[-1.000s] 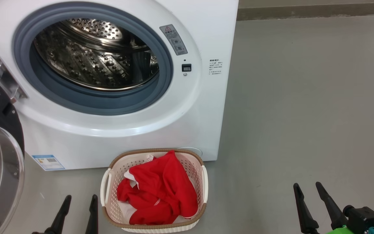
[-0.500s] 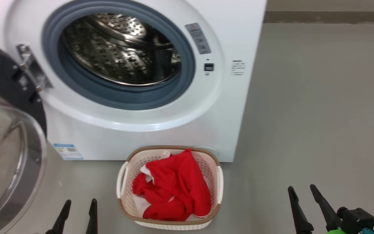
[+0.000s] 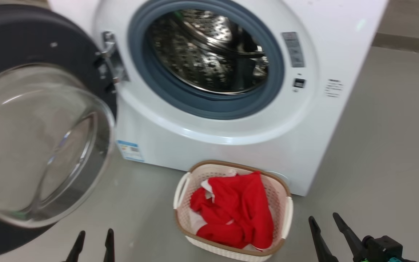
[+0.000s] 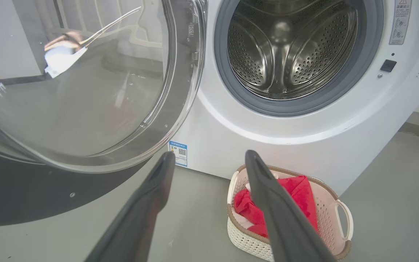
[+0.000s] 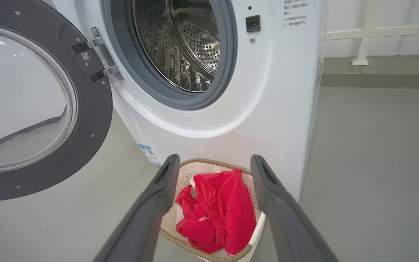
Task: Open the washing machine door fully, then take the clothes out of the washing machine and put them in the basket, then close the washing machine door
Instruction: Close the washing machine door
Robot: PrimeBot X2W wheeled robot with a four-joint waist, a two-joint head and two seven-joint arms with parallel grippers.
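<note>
The washing machine point(image 3: 231, 145) stands with its door point(image 3: 38, 142) swung wide to the left, glass bowl facing me. Its steel drum point(image 3: 209, 54) looks bare inside. On the floor before the machine sits the basket point(image 3: 286, 214), and the red clothes point(image 3: 236, 214) lie heaped in it. My left gripper point(image 3: 94, 235) is open at the bottom left, below the door, holding nothing. My right gripper point(image 3: 324, 220) is open at the bottom right, just right of the basket. The door point(image 4: 86, 91) and the basket point(image 4: 342, 218) also show in the left wrist view, and the clothes point(image 5: 218, 211) in the right wrist view.
Grey floor point(image 3: 395, 145) stretches to the right of the machine, ending at a wall base. A white rail point(image 5: 362, 36) runs along the wall behind. The open door overhangs the floor at the left.
The head camera has swung left, so the machine, door and basket have shifted right in the picture. Both grippers stay open and low.
</note>
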